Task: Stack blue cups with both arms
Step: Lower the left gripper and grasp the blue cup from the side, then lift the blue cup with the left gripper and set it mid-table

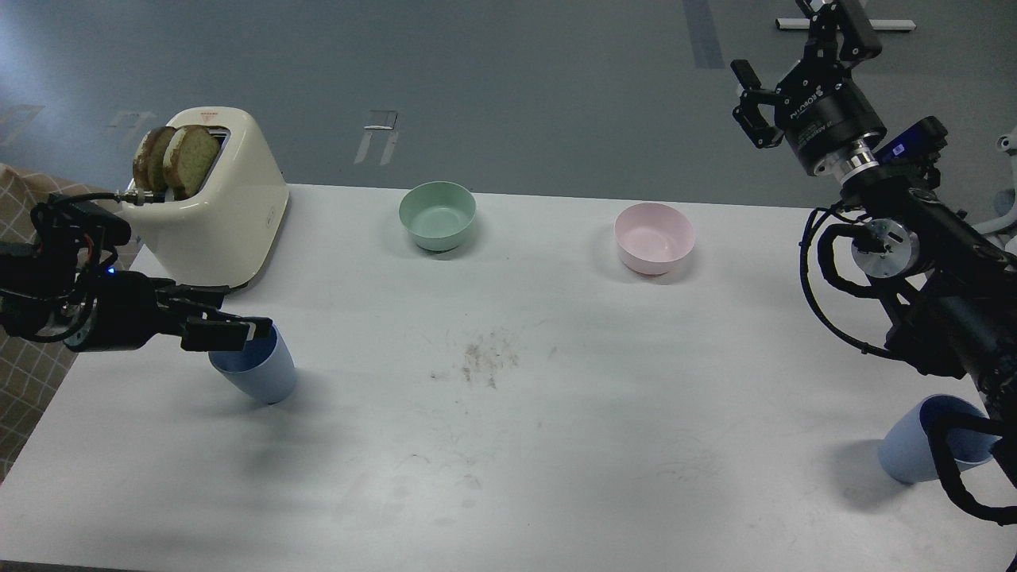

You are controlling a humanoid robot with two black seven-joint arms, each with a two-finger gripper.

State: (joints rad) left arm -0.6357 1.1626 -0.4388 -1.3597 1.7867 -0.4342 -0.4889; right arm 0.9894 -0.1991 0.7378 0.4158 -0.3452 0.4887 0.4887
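One blue cup (261, 375) stands on the white table (556, 445) at the left, its mouth tilted toward me. My left gripper (242, 332) reaches in from the left at the cup's rim and hides its mouth; its two fingers stand wide apart, with nothing held between them. The second blue cup (910, 453) stands at the table's front right, partly hidden by my right arm's cable. My right gripper (788, 49) is raised high at the back right, far above that cup, open and empty.
A cream toaster (218, 214) with two slices of toast stands at the back left, just behind my left arm. A mint-green bowl (438, 214) and a pink bowl (655, 237) stand along the back. Scuff marks show mid-table.
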